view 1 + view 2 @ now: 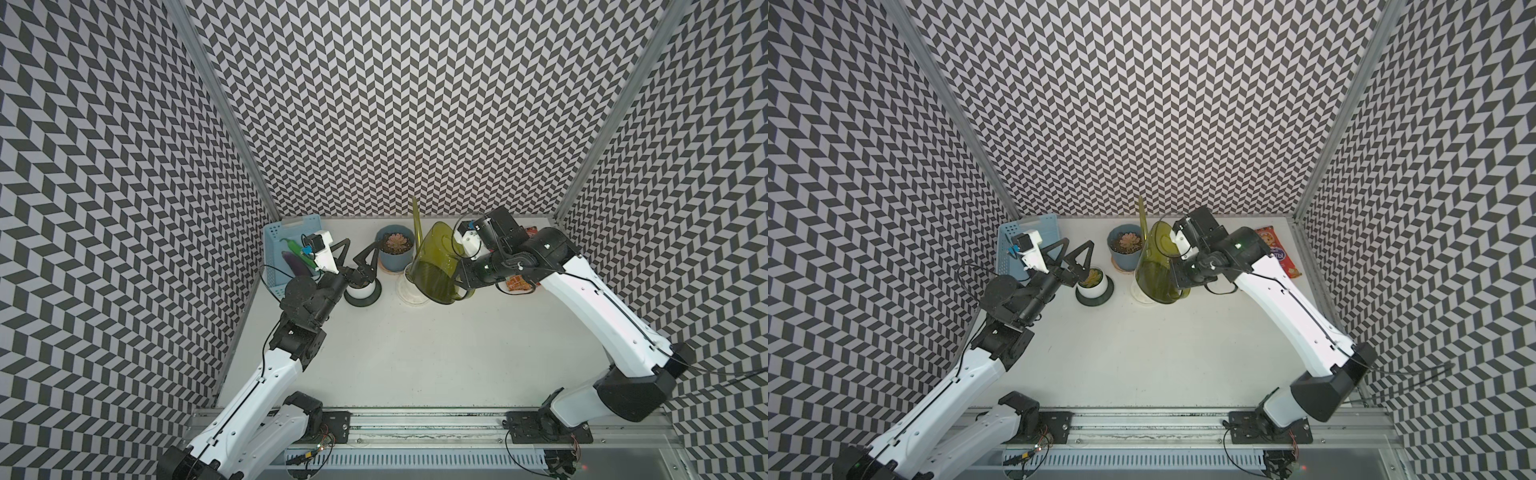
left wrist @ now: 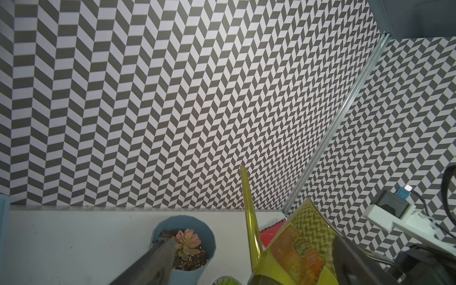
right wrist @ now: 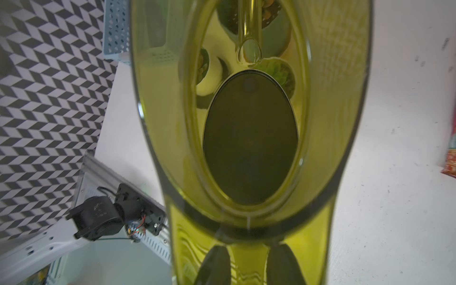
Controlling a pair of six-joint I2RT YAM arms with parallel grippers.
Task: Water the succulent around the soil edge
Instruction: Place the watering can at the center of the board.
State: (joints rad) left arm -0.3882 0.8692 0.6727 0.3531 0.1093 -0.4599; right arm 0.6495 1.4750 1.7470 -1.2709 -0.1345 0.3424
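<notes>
1. Chevron-patterned black-and-white walls close in a white tabletop (image 1: pixel 415 353), with everything grouped near the back.
2. Done so far: the right gripper (image 3: pixel 249 264) is clamped on the handle of the translucent olive-green plastic watering can (image 1: pixel 436 266).
3. As I judge it, the can's long thin spout (image 1: pixel 417 224) points upward, clear of any soil, so no pouring is under way. Whether the soil is wet cannot be told.
4. The pink rosette succulent (image 1: pixel 394 242) sits in a blue-grey faceted pot (image 1: pixel 395 262) just beside the can, on the robot's left of it, with the spout rising next to its rim.
5. The left gripper (image 1: pixel 1071 255) hangs with its jaws spread wide and empty above a small white pot (image 1: pixel 1094 289) holding a green succulent (image 1: pixel 1091 276), near the blue-grey pot.
6. Left to do: set the can down on the table and let go of it.
</notes>
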